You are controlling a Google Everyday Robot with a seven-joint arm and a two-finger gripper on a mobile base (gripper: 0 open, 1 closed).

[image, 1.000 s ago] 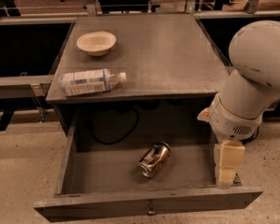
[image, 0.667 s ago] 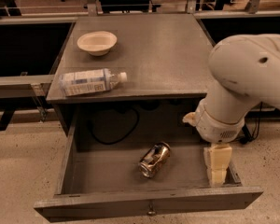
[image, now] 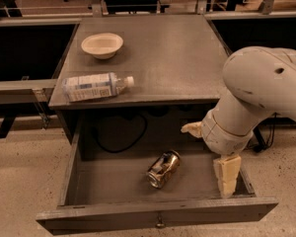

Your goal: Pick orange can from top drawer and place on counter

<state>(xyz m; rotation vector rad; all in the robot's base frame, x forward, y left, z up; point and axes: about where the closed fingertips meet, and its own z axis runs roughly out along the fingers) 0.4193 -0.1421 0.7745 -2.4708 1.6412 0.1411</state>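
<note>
The orange can (image: 164, 169) lies on its side in the middle of the open top drawer (image: 158, 218), which is pulled out toward the camera. The grey counter (image: 163, 53) is above and behind it. My gripper (image: 226, 177) hangs from the white arm over the drawer's right end, about a can's length to the right of the can and not touching it. Its cream fingers (image: 227, 174) point down.
On the counter a clear white-labelled plastic bottle (image: 94, 87) lies on its side near the front left edge, and a shallow cream bowl (image: 102, 45) sits behind it. A dark cable (image: 119, 141) loops at the back of the drawer bay. Rails and desks flank the cabinet.
The arm and gripper have moved left, from the drawer's right wall toward the can. The can, bottle and bowl have not moved.
</note>
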